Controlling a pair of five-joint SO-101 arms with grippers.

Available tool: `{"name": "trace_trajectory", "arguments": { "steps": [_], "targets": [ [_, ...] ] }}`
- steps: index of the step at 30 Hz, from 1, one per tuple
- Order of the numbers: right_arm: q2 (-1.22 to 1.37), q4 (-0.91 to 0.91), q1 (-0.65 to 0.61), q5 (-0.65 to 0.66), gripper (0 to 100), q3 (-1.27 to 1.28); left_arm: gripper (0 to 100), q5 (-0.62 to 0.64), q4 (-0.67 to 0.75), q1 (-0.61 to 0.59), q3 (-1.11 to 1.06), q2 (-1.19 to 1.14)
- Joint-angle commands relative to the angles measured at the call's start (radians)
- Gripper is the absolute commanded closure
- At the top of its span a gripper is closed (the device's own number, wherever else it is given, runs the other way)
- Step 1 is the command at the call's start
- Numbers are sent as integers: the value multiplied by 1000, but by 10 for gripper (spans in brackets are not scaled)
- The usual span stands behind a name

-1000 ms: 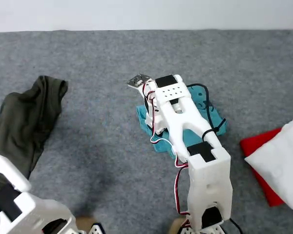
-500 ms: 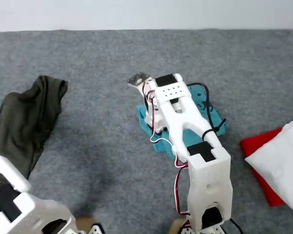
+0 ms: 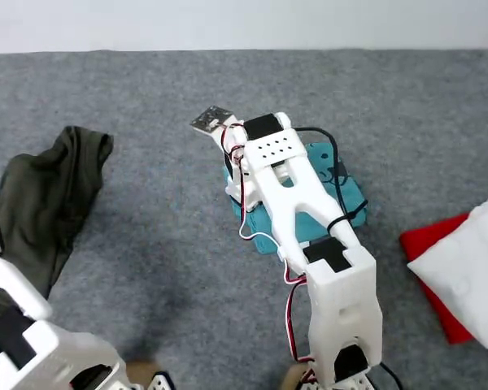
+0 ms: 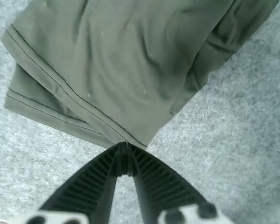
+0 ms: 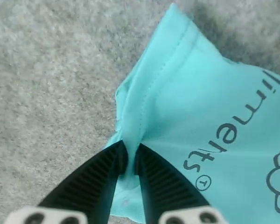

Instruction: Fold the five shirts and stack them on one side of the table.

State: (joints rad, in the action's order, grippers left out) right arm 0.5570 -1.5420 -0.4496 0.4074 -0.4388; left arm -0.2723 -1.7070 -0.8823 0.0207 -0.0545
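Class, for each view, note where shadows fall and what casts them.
High view: even light, with a soft dark patch on the grey mat towards the lower left. Left wrist view: the olive shirt casts a thin shadow along its edge. Right wrist view: the teal shirt throws a darker shadow on the mat beyond its corner.

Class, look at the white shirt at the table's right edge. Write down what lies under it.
A red shirt lies under the white shirt and sticks out along its near side. The white shirt covers most of the rest, but bits of something blue also show from beneath at the picture's right edge.
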Motion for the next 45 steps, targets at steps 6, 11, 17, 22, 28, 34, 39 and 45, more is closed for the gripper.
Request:
{"name": "trace_trajectory", "arguments": {
  "steps": [6,11,17,22,28,34,39,45],
  "targets": [
    [64,8,-12,-12,983,-49,997,6,21,-5,-8,57],
    [35,-59,-31,-12,883,-94,997,6,18,-5,-8,57],
    [-38,-139,-59,-97,779,-207,997,8,18,-5,-10,57],
    [-74,-208,-51,-95,780,-241,997,8,17,-5,-10,57],
    [-50,-246,33,-95,971,-233,997,8,15,-5,-10,57],
    [30,-246,104,-95,987,-206,997,8,17,-5,-10,57],
    [148,-209,68,-95,988,-201,997,8,18,-2,-10,57],
    [216,-108,-5,-95,988,-203,997,8,18,0,-10,57]
  ]
}}
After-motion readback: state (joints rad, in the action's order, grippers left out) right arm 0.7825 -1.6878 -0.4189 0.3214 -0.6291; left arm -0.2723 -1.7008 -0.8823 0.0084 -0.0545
